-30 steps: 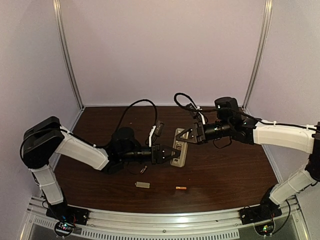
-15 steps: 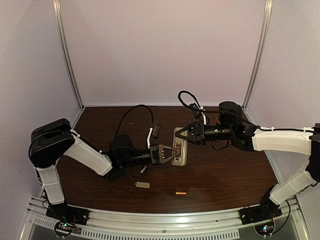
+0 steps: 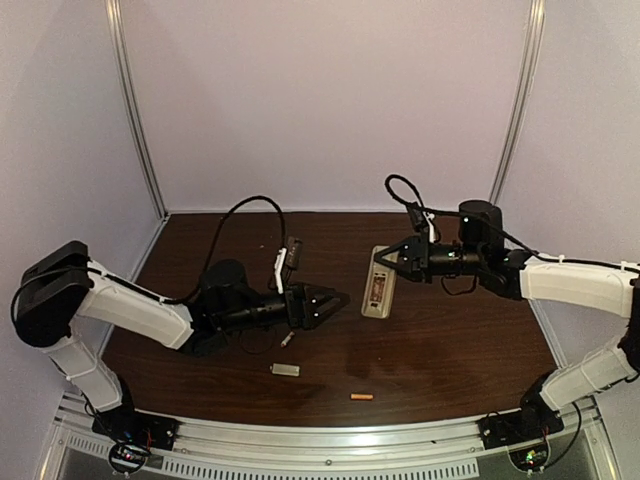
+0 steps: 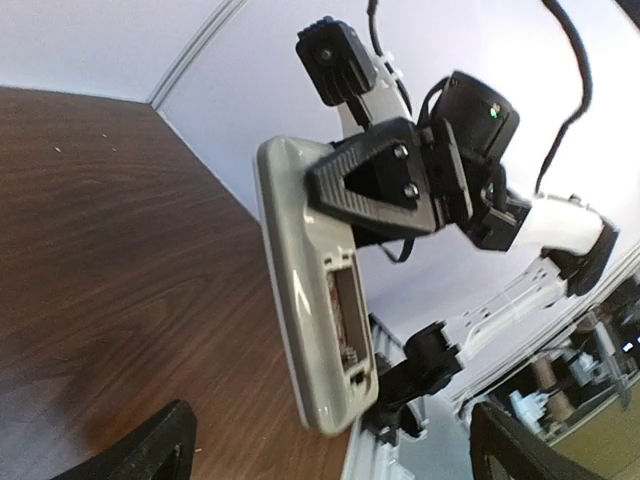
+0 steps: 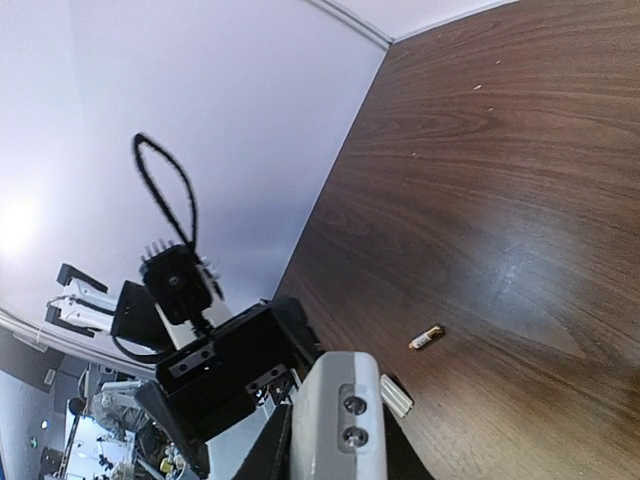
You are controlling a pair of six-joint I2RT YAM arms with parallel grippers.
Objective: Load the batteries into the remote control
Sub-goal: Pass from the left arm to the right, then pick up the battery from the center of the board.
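Top view: right hand (image 3: pixel 392 262) is clamped on the far end of the remote control (image 3: pixel 379 285), right of centre and apparently raised off the bench (image 3: pixel 450 340). Left hand (image 3: pixel 325 302) sits just left of it, fingers apart, holding nothing. One battery (image 3: pixel 362 397) lies by the near edge, with a grey plate (image 3: pixel 286 369) to its left.

Left wrist view: the remote's beige back faces this camera, battery bay (image 4: pixel 345 318) uncovered. Cannot tell if a cell is inside.

Right wrist view: remote end sits between its own fingers, with the battery well apart on the bench.

Judgement: left hand should fetch the loose battery, gripping mid-length. Hold the bay steady and match the flat end to the spring.
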